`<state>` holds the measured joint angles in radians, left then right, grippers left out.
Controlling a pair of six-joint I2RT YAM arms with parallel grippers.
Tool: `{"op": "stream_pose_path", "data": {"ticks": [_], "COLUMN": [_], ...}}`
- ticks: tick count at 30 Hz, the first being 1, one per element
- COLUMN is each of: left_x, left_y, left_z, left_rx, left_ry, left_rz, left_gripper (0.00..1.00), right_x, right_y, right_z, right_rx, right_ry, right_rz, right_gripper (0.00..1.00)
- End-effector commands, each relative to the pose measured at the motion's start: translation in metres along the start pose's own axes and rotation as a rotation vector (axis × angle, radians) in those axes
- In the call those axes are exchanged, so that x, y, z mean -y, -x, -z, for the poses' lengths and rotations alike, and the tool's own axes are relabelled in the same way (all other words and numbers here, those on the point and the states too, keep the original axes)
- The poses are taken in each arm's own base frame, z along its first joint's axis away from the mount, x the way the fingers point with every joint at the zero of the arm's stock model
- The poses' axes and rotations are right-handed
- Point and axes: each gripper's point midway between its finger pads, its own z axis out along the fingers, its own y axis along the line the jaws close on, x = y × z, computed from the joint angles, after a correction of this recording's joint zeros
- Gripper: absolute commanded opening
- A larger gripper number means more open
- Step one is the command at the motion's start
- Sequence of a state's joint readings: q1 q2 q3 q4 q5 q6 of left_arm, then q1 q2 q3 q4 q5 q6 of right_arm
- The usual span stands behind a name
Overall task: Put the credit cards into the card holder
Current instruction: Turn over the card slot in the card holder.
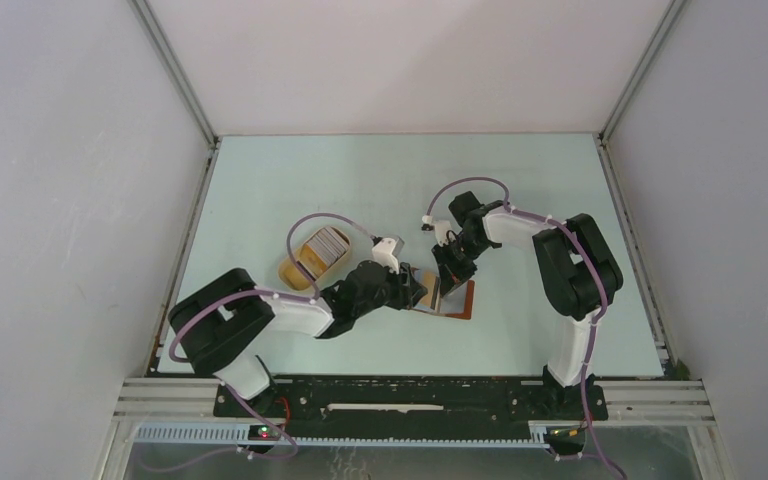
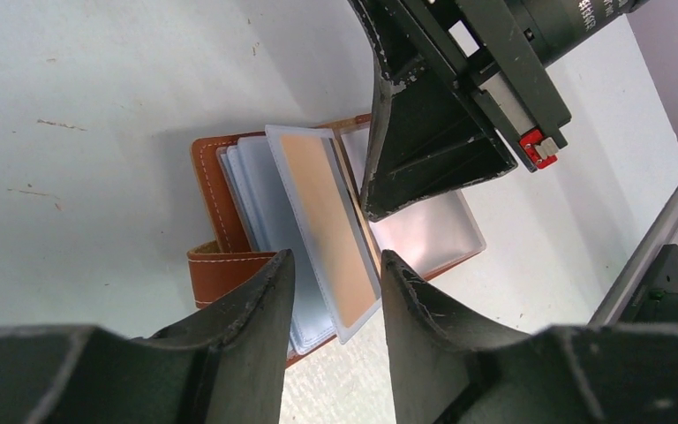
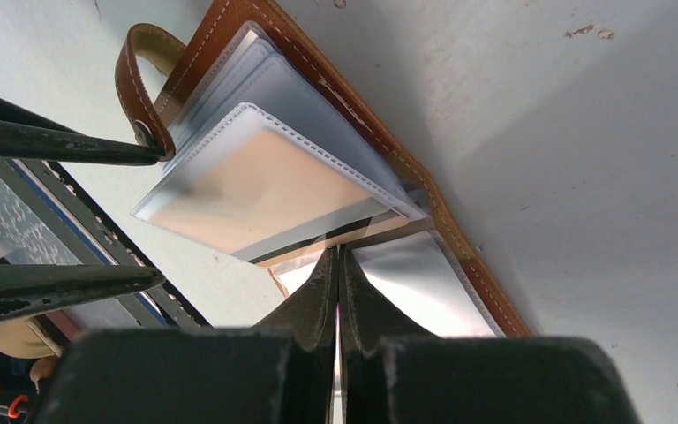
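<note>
Top view: the card holder lies open on the table, just in front of the arms. Both grippers meet over it. Note the stack of cards in the tray, to the left and apart from the holder; these are not yet loaded.

Left wrist view: the left gripper has its fingers spread on either side of one raised clear pocket, with no firm clamp visible. That pocket contains an orange card. The neighbouring pockets appear empty.

Right wrist view: the right gripper has its fingers pressed together. Their tips bear on the holder's right-hand pockets at the foot of the raised pocket. You cannot tell whether they nip a sheet.

Status: one card appears only partly seated. Treat the task as at an early stage, with the remaining stack to be transferred.
</note>
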<state>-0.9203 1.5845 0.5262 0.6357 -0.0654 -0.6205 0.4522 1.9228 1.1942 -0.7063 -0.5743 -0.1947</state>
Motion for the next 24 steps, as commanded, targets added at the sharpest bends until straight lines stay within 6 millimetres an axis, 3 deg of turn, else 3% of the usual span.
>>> {"op": "stream_pose_path", "data": {"ticks": [1,13,24], "left_x": [0.019,0.028,0.045], "left_y": [0.018,0.009,0.012], "left_z": [-0.008,-0.012,-0.009], "left_rx": [0.030,-0.015,-0.021], "left_ry": [-0.054,-0.102,-0.182], "left_rz": [-0.006,-0.001,0.024], "left_gripper": [0.45,0.40,0.40], "right_x": [0.003,-0.003,-0.019], "right_y": [0.006,0.010,0.024], "right_z": [0.001,0.008,0.043], "right_rx": [0.002,0.024,0.117], "right_ry": [-0.018,-0.005,0.017], "right_rz": [0.022,0.041,0.127], "right_gripper": [0.04,0.05,0.15]}}
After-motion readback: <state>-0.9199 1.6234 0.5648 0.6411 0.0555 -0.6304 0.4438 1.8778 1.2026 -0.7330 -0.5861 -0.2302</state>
